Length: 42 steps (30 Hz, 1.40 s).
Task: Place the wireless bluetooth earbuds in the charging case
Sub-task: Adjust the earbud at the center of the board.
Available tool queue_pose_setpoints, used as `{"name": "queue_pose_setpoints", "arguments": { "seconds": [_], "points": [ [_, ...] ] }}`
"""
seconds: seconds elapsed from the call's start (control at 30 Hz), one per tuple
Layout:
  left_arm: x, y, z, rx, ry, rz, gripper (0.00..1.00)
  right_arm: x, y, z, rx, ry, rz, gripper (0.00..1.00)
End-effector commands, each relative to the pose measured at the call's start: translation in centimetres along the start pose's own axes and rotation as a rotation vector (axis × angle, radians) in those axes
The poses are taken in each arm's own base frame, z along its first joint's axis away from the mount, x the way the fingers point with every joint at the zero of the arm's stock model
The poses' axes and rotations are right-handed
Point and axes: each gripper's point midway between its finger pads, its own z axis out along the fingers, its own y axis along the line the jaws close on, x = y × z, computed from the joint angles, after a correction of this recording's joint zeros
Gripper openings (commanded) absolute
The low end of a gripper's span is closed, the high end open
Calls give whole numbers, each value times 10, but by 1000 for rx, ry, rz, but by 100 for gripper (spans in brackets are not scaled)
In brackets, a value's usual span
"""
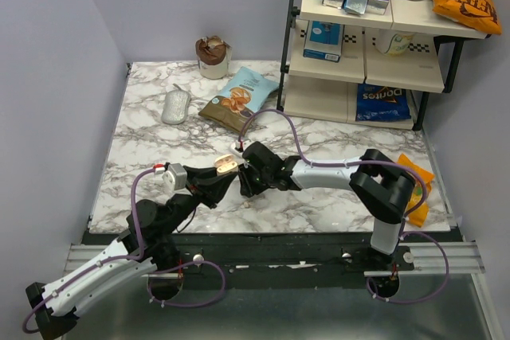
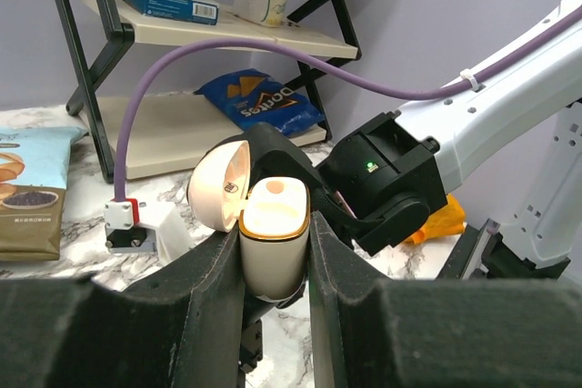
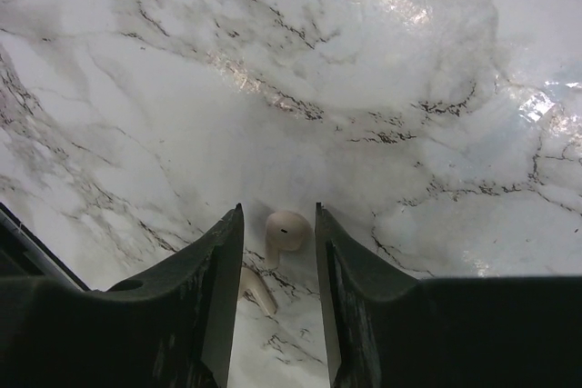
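My left gripper (image 2: 275,252) is shut on the charging case (image 2: 273,243), a white oval case held upright above the table with its lid (image 2: 221,186) flipped open to the left. From above, the case (image 1: 227,166) sits at the left gripper's tip (image 1: 221,177), right beside the right gripper (image 1: 245,183). In the right wrist view the right gripper (image 3: 278,209) is low over the marble, open. One of the wireless bluetooth earbuds (image 3: 289,229) lies between its fingers with a gap on each side. The other earbud (image 3: 257,290) lies just below it in that view, partly hidden by the left finger.
A black-framed shelf (image 1: 362,45) with boxes and a blue Doritos bag (image 1: 381,103) stands at the back right. A grey oval object (image 1: 176,106), a snack bag (image 1: 239,99) and a cup (image 1: 213,57) sit at the back. An orange bag (image 1: 416,189) lies by the right arm.
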Motion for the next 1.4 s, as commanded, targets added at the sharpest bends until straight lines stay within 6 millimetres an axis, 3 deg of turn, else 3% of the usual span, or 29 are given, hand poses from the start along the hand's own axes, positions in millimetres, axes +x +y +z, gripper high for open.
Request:
{"name": "queue_pose_setpoints", "arguments": {
  "seconds": [0.0, 0.37, 0.5, 0.63, 1.03, 1.23, 1.37],
  "points": [
    [-7, 0, -1, -9, -21, -5, 0, 31, -4, 10, 34, 91, 16, 40],
    [-8, -2, -1, -6, -24, -4, 0, 27, -9, -1, 69, 67, 38, 24],
    [-9, 0, 1, -15, -27, 0, 0, 11, -16, -14, 102, 7, 50, 18],
    [-9, 0, 2, -17, -23, 4, 0, -10, -37, -28, 124, -48, 102, 15],
    [1, 4, 10, -38, 0, -1, 0, -32, -113, -52, 263, -134, 187, 13],
    [9, 3, 16, -34, 20, -1, 0, -35, -120, -54, 294, -152, 168, 14],
    [12, 4, 18, -34, 30, -3, 0, -28, -123, -49, 300, -122, 169, 28]
  ]
}}
